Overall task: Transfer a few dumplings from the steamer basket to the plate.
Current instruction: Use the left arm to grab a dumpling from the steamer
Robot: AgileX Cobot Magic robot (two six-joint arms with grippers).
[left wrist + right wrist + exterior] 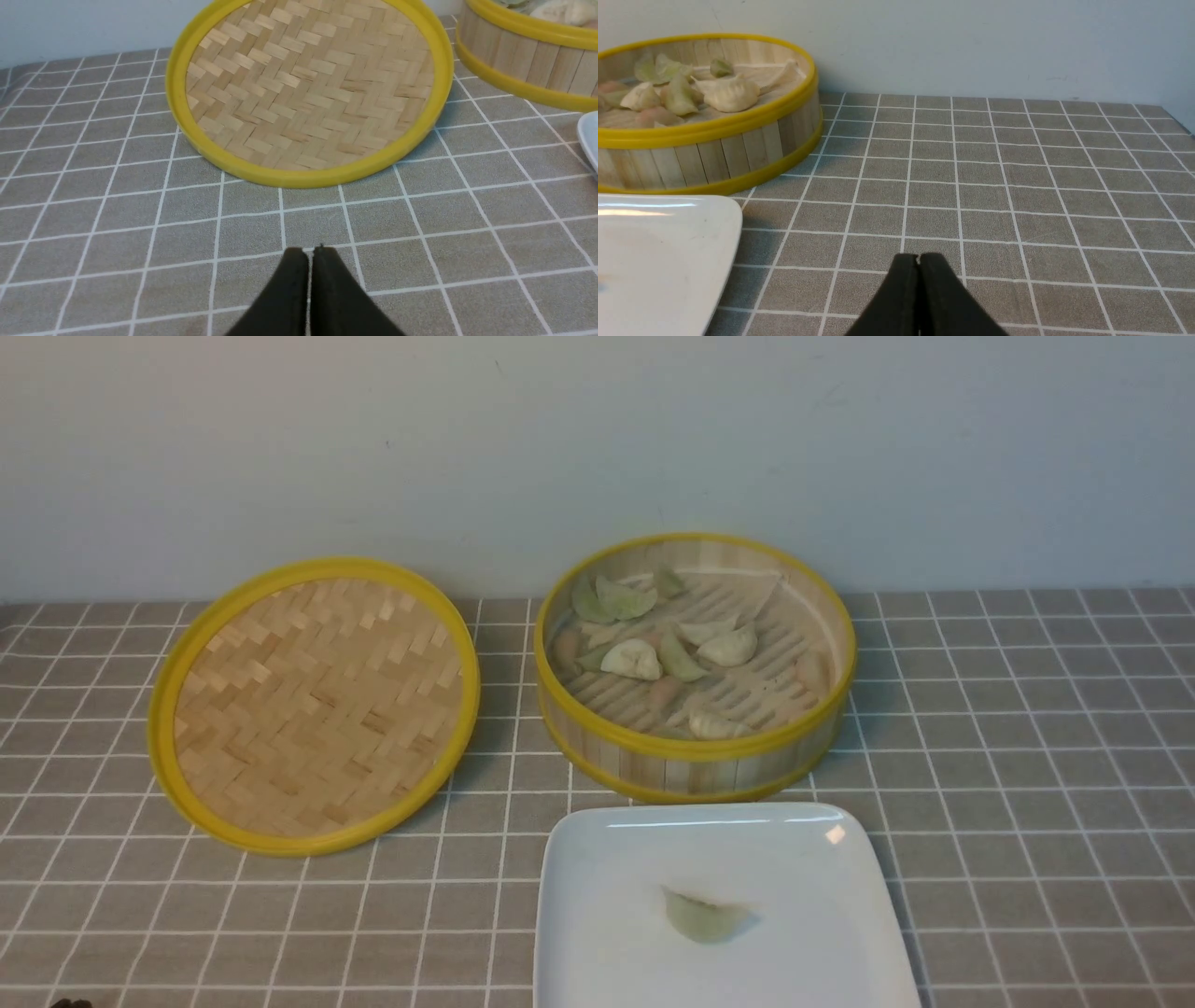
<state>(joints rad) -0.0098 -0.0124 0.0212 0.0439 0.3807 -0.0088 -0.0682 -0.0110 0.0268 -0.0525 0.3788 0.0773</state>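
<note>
The steamer basket (695, 761) stands at the back centre and holds several dumplings (633, 659), green, cream and pinkish. It also shows in the right wrist view (705, 154) and the left wrist view (523, 56). The white square plate (597, 859) lies in front of it with one pale green dumpling (702, 915) on it. My left gripper (310, 249) is shut and empty, low over the cloth in front of the lid. My right gripper (919, 255) is shut and empty, over the cloth to the right of the plate (668, 261). Only a tip of my left gripper shows in the front view.
A shallow woven bamboo lid (316, 705) with a yellow rim lies left of the basket, also in the left wrist view (308, 88). A grey checked cloth (1027, 756) covers the table. A pale wall stands close behind the basket.
</note>
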